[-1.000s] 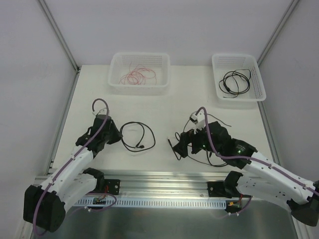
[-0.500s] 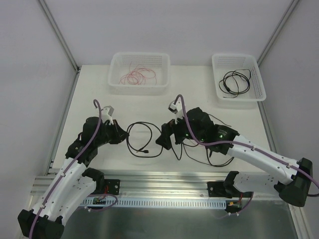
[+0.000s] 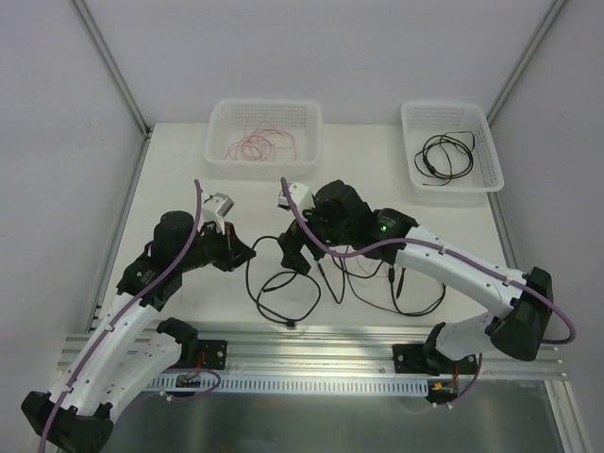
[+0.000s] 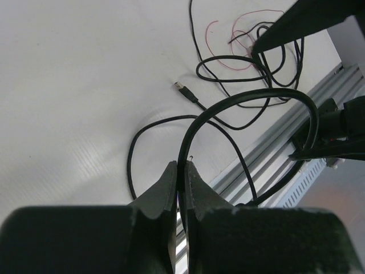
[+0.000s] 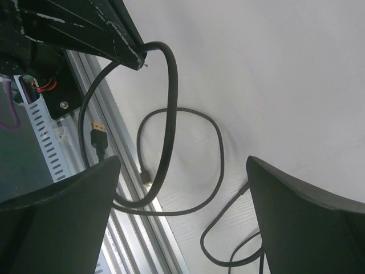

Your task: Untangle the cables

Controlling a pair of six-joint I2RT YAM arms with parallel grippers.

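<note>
Cables (image 3: 283, 281) are being spread across the white bench (image 3: 170, 179). The bench is being enclosed by pale walls at the back and at both sides, and it is being bounded at its near edge by a slotted metal rail (image 3: 311, 340). Open room is being offered along the far left of the bench and between the two white baskets at the back. Red-pink wire (image 3: 262, 144) is being kept in the left basket (image 3: 260, 170), and a black coil (image 3: 446, 156) in the right basket (image 3: 451, 105).

One thick black cable (image 4: 251, 94) is being pinched between the closed fingers of the left claw (image 4: 181, 166) and held up in an arch above the bench. The right claw (image 5: 183, 165) is being held wide open just beside that arch, gripping nothing. A black tangle (image 3: 401, 288), threaded with fine pink wire (image 4: 245, 23), is being partly hidden by the right arm (image 3: 444, 269). A small plug (image 4: 182, 88) is being shown lying apart on bare bench.
</note>
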